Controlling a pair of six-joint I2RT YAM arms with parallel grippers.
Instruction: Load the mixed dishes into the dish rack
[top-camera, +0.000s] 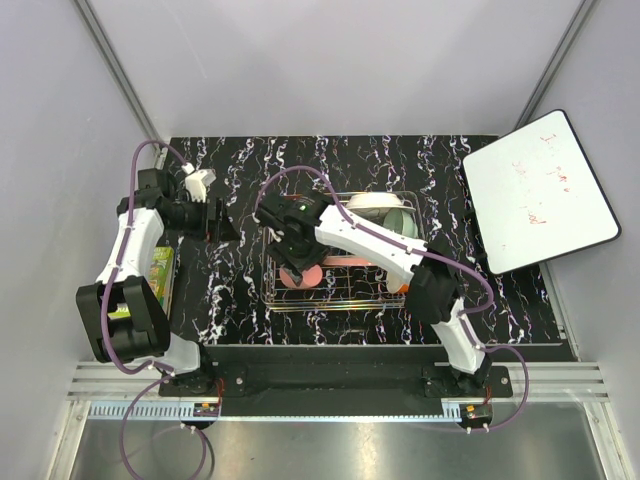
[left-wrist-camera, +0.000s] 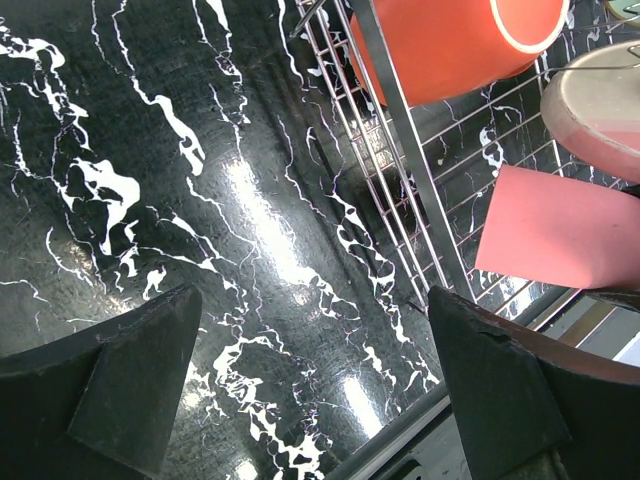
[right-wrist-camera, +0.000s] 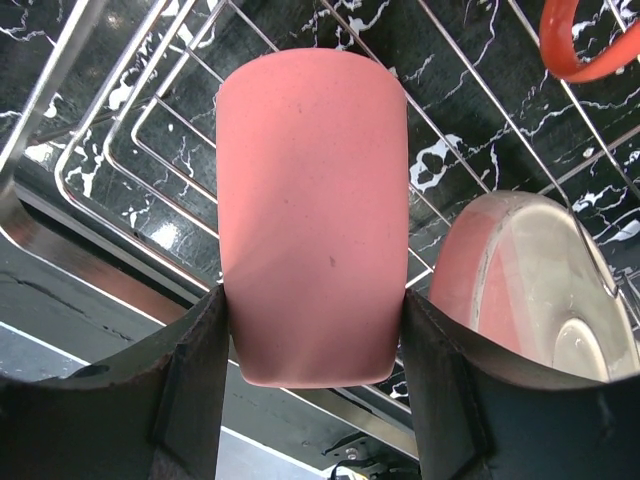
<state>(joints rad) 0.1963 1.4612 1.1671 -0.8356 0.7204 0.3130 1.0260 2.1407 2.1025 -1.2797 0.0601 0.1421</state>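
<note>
The silver wire dish rack (top-camera: 345, 296) stands mid-table. My right gripper (top-camera: 297, 266) reaches over its left part and is shut on the small pink mug (right-wrist-camera: 312, 210), one finger on each side. The mug is inside the rack (right-wrist-camera: 130, 150), just above the wire floor. The pink-and-peach plate (right-wrist-camera: 530, 290) stands on edge beside it. An orange mug (left-wrist-camera: 450, 45) lies in the rack (left-wrist-camera: 400, 170). A white plate (top-camera: 375, 200) and a pale green bowl (top-camera: 396, 218) sit at the rack's back. My left gripper (left-wrist-camera: 315, 380) is open and empty over the black table, left of the rack.
The green book (top-camera: 160, 275) lies at the table's left edge under the left arm. A whiteboard (top-camera: 540, 190) leans at the right. The black marbled mat (top-camera: 230, 290) shows between the left gripper (top-camera: 226, 220) and the rack.
</note>
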